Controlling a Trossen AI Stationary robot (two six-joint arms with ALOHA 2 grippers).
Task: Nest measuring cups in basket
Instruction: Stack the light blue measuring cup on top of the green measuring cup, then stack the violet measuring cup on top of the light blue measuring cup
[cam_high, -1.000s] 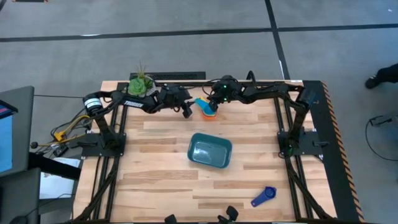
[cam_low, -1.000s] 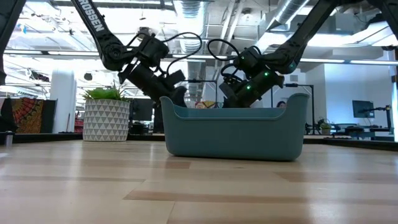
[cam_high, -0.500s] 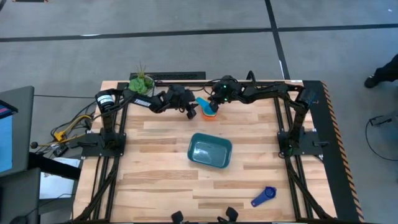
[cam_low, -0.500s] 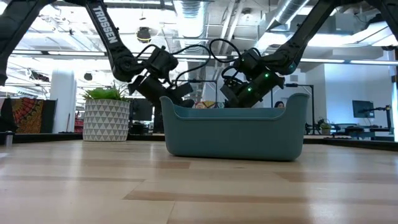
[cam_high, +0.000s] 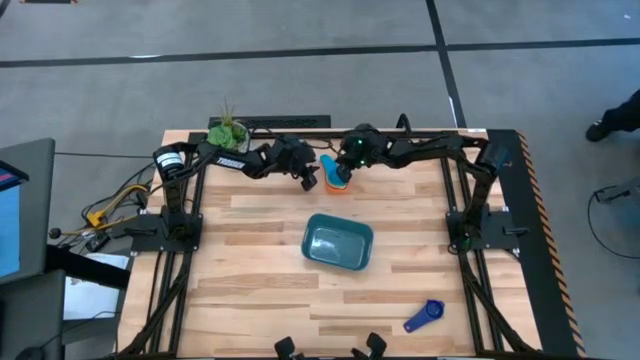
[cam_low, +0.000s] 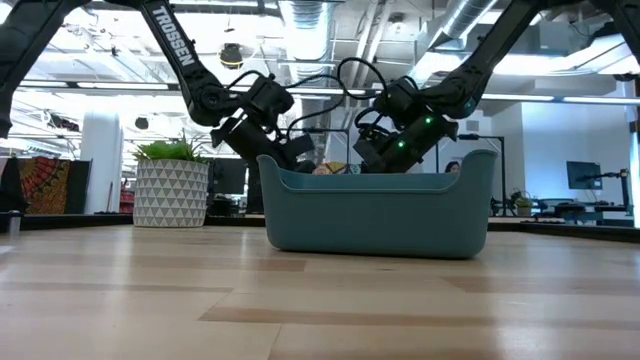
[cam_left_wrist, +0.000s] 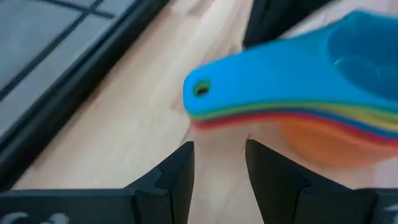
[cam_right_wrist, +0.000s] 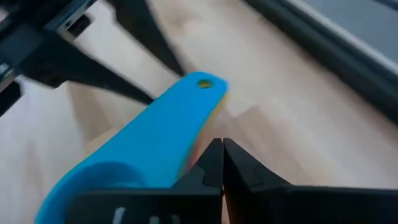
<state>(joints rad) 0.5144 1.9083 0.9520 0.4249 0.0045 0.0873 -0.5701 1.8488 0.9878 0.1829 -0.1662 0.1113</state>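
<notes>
A nested stack of measuring cups (cam_high: 336, 177), light blue on top and orange at the bottom, stands on the table near its far edge. Its handles (cam_left_wrist: 249, 93) point toward my left gripper (cam_left_wrist: 217, 165). That gripper is open, its fingers level with the handle ends and just short of them. My right gripper (cam_right_wrist: 222, 155) is shut and comes in from the stack's other side, its tips beside the stacked handles (cam_right_wrist: 180, 112). The teal basket (cam_high: 338, 243) sits mid-table. A dark blue cup (cam_high: 423, 316) lies alone near the front right. My left gripper touches nothing. My right gripper has its shut fingertips (cam_right_wrist: 214, 152) right at the side edge of the stacked handles (cam_right_wrist: 198, 149), slanting down from the table's right. I cannot tell whether they touch the handles.
A potted plant (cam_high: 225, 132) in a white patterned pot stands at the far left corner, behind my left arm. In the low view the basket (cam_low: 380, 215) hides the cup stack. Bare wood lies in front of and beside the basket.
My left gripper has moved toward the table's right and a little down, closing in on the handle ends of the cup stack. It has stayed open. My right gripper has kept still and shut.
</notes>
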